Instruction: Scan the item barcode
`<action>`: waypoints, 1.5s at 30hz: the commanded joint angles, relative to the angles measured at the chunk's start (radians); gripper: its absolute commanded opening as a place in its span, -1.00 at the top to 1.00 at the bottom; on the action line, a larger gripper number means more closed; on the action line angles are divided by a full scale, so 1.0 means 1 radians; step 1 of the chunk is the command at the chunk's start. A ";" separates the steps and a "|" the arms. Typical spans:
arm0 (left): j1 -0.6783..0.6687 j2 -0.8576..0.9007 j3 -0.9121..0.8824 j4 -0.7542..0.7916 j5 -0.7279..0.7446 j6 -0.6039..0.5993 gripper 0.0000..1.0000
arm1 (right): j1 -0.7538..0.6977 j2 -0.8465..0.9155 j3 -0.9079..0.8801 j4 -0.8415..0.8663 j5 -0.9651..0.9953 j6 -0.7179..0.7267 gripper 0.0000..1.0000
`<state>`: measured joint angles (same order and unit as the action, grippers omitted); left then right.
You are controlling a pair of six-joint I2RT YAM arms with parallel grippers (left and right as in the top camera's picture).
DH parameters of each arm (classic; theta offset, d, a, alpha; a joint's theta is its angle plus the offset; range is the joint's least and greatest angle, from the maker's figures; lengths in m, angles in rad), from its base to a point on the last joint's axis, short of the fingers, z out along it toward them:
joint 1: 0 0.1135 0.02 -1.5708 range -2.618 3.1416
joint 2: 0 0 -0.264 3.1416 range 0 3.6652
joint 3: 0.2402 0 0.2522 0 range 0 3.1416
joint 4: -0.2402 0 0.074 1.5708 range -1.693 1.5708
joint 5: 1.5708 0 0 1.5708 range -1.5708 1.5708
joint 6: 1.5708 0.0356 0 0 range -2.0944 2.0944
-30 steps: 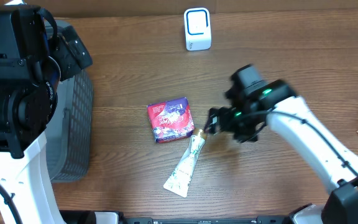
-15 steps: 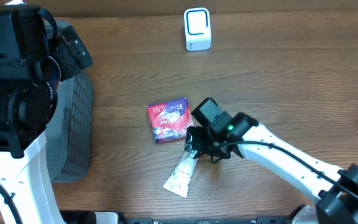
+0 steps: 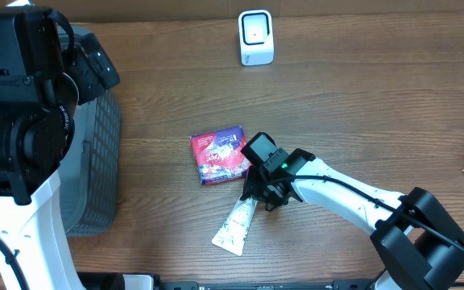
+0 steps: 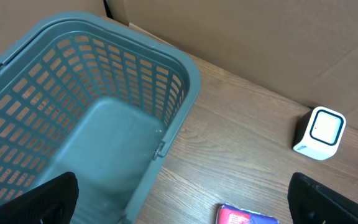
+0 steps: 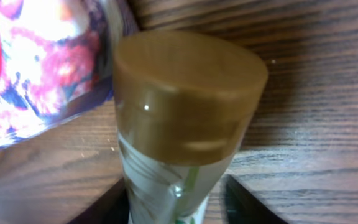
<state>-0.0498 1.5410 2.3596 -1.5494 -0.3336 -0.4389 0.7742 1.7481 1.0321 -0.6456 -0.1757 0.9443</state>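
Right arm (image 3: 337, 188) has swung left onto the tube (image 3: 234, 228), lower centre beside the red packet (image 3: 220, 155). Left wrist: left jaws released, empty, above the basket (image 4: 129, 87). Right wrist: right jaws straddle the soft, light tube below its stiff brown cap (image 5: 188, 93), probably the best hold; whether they pinch it, I cannot tell

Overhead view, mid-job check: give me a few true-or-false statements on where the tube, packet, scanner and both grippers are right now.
The white squeeze tube with a brown cap lies flat on the wooden table. True.
The red and purple packet sits in the grey-blue plastic basket. False: it lies on the table by the tube's cap.
The right gripper is at the tube's cap end. True.
The small white cube scanner stands right beside the tube. False: it stands apart, near the table's far edge.
The left gripper holds the packet. False: it is open and holds nothing, up by the basket.
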 commanded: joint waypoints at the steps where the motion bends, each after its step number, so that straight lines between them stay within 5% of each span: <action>1: 0.005 0.006 0.005 0.002 -0.013 -0.011 -1.00 | 0.005 0.016 -0.003 0.007 0.003 -0.001 0.37; 6: 0.005 0.006 0.005 0.002 -0.013 -0.011 -1.00 | 0.005 0.015 -0.003 0.014 -0.011 -0.010 0.92; 11: 0.005 0.006 0.005 0.002 -0.013 -0.011 -1.00 | -0.014 -0.004 0.027 0.025 -0.188 -0.192 0.92; 21: 0.005 0.006 0.005 0.002 -0.013 -0.011 -1.00 | -0.208 -0.058 0.054 0.077 -0.837 -0.606 0.93; 30: 0.005 0.006 0.005 0.002 -0.013 -0.011 -1.00 | -0.378 -0.030 0.037 0.216 -1.189 -1.288 0.93; 33: 0.005 0.006 0.005 0.002 -0.013 -0.011 -1.00 | -0.384 0.013 0.014 0.299 -1.279 -1.417 0.93; 38: 0.005 0.006 0.005 0.002 -0.013 -0.011 -1.00 | -0.375 0.163 0.012 0.448 -1.394 -1.527 0.93; 45: 0.005 0.006 0.005 0.002 -0.013 -0.011 -0.99 | -0.396 0.320 0.013 0.708 -1.394 -1.365 0.93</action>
<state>-0.0498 1.5414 2.3596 -1.5490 -0.3336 -0.4389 0.3923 2.0365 1.0420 0.0071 -1.4963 -0.4675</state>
